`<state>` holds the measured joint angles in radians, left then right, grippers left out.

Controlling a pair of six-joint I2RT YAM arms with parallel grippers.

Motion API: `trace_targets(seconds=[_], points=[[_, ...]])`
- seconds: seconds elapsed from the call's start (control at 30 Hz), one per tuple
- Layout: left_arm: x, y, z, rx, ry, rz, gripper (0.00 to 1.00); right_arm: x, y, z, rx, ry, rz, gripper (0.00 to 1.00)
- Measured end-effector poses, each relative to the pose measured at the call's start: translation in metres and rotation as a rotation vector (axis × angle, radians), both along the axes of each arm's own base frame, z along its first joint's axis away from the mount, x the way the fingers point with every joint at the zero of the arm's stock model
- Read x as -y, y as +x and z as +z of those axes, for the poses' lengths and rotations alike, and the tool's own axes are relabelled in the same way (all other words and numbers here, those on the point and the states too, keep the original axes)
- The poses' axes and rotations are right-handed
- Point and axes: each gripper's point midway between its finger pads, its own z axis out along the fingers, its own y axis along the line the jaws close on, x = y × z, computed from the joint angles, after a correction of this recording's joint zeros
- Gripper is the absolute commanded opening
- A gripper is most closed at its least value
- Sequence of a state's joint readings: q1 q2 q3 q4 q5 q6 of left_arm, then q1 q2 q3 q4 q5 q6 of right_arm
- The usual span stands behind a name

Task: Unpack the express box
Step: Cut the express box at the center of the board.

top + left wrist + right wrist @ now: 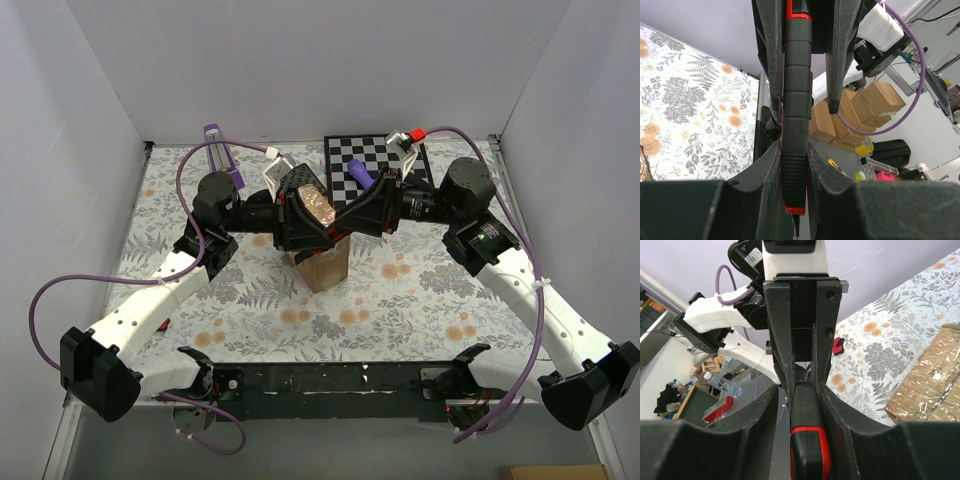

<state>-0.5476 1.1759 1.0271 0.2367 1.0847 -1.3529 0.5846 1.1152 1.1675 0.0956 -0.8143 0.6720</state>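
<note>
The express box (322, 265), a brown carton with glossy tape, stands on the floral cloth at the table's middle; its taped top also shows in the right wrist view (927, 377). Both grippers meet just above it. My left gripper (316, 228) (795, 146) is shut on a black-and-red utility knife (796, 100). My right gripper (350, 215) (803, 386) is around the knife's other end (810, 450). One of its fingers (840, 410) touches the handle, and a gap shows on the other side. The blade is hidden.
A black-and-white chessboard (385, 150) lies at the back right with a purple object (358, 172) on it. A small red object (838, 345) lies on the cloth. White walls enclose the table.
</note>
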Motion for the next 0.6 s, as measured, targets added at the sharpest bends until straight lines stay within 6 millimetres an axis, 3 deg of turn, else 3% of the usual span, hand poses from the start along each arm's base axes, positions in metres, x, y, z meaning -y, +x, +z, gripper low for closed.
trace_targets(seconds=[0.2, 0.3, 0.5, 0.6], points=[[0.000, 0.000, -0.002, 0.004, 0.006, -0.003, 0.00, -0.004, 0.001, -0.006, -0.022, -0.011, 0.031, 0.44], [0.000, 0.000, -0.003, 0.004, 0.010, -0.004, 0.00, -0.005, 0.000, -0.012, -0.037, -0.025, 0.049, 0.40], [-0.001, -0.001, -0.005, 0.004, 0.014, -0.007, 0.00, -0.005, -0.003, -0.017, -0.052, -0.042, 0.067, 0.24], [-0.001, -0.001, -0.006, 0.000, 0.017, -0.009, 0.00, -0.004, -0.004, -0.018, -0.047, -0.045, 0.073, 0.11]])
